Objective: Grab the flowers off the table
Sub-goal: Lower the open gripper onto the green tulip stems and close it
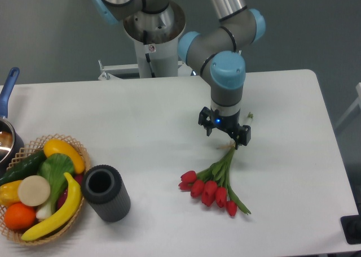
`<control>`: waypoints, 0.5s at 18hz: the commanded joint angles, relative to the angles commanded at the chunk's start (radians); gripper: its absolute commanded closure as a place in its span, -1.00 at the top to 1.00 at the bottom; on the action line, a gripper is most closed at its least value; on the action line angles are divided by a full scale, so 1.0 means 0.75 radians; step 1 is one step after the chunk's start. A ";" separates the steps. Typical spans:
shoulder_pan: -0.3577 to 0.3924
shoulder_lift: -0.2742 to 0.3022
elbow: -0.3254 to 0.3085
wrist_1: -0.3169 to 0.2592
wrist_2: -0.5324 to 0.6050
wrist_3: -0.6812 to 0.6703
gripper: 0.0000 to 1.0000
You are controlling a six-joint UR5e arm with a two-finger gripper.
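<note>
- Hovering over the stem ends, the tool (225,137) has fingers apart, gripping nothing.
- Tulip bunch (214,183) on the surface (141,121) looks light and crushable; grip the bundled stems.

I can see the stem ends of the flowers (217,183) behind the fingers (210,125); the pot (7,134) is cut off at left.

A single fixed camera looks down from high at the front of the table (141,110), facing the arm's base (153,36) at the far edge, near enough to crop the table's left side.
</note>
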 joint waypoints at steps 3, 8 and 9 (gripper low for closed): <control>0.000 -0.026 0.018 0.002 -0.002 0.002 1.00; -0.012 -0.096 0.092 0.002 -0.004 -0.004 1.00; -0.012 -0.106 0.098 0.002 -0.004 -0.004 1.00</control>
